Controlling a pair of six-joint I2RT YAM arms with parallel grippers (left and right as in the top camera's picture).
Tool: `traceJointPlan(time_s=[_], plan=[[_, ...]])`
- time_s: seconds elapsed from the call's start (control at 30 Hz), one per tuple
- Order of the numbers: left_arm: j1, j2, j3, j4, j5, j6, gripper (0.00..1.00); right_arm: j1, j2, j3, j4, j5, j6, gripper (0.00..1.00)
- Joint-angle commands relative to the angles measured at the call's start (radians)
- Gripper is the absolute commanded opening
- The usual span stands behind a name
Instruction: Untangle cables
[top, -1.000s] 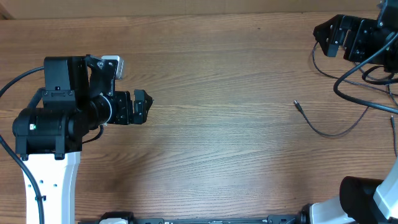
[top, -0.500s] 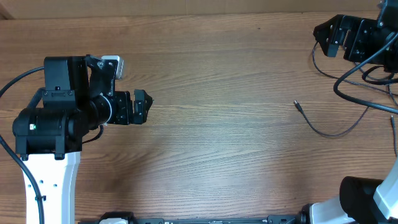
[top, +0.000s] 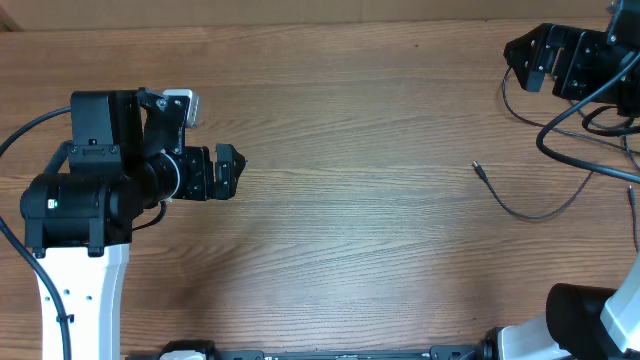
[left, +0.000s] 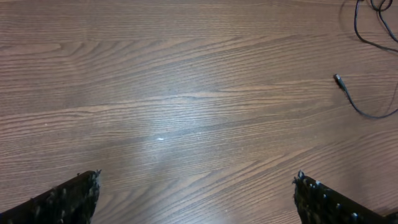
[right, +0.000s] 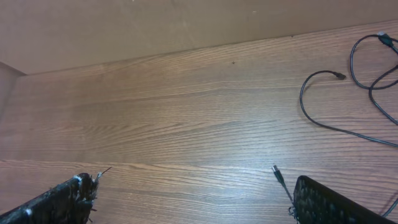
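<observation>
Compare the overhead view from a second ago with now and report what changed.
Nothing visibly changed. The left gripper and right gripper stay open and in place, holding nothing, and the cables lie in the same loops on the right of the table.

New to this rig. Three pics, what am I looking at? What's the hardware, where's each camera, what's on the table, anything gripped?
These are two robot arms at a wooden table, each ending in a two-finger gripper. The overhead picture looks straight down. It shows the left gripper on the left and the right gripper in the top right corner. The other two pictures come from a camera on each wrist, so the dark shapes in their bottom corners are that arm's own fingertips. Thin black cables lie on the table, all toward the right side. One small plug points toward the middle. Both grippers are open and hold nothing.
</observation>
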Motion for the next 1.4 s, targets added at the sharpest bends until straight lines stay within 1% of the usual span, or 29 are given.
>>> traceJointPlan(time_s=[0.0, 0.67, 0.8, 1.03, 1.23, 1.37], plan=[[-0.006, 0.002, 0.008, 0.001, 0.013, 0.019, 1.0, 0.002, 0.001, -0.003, 0.002, -0.005, -0.005, 1.0], [-0.006, 0.003, 0.008, 0.003, 0.01, 0.019, 1.0, 0.002, 0.001, -0.003, 0.002, -0.005, -0.005, 1.0], [-0.006, -0.029, 0.008, 0.008, -0.045, 0.019, 1.0, 0.002, 0.001, -0.003, 0.002, -0.005, -0.004, 1.0], [-0.006, -0.137, -0.011, 0.076, -0.121, 0.026, 0.99, 0.002, 0.001, -0.003, 0.002, -0.005, -0.005, 1.0], [-0.006, -0.261, -0.135, 0.186, -0.121, 0.031, 1.0, 0.002, 0.001, -0.003, 0.002, -0.005, -0.005, 1.0], [-0.006, -0.359, -0.294, 0.319, -0.115, 0.029, 1.0, 0.002, 0.001, -0.003, 0.002, -0.005, -0.004, 1.0]])
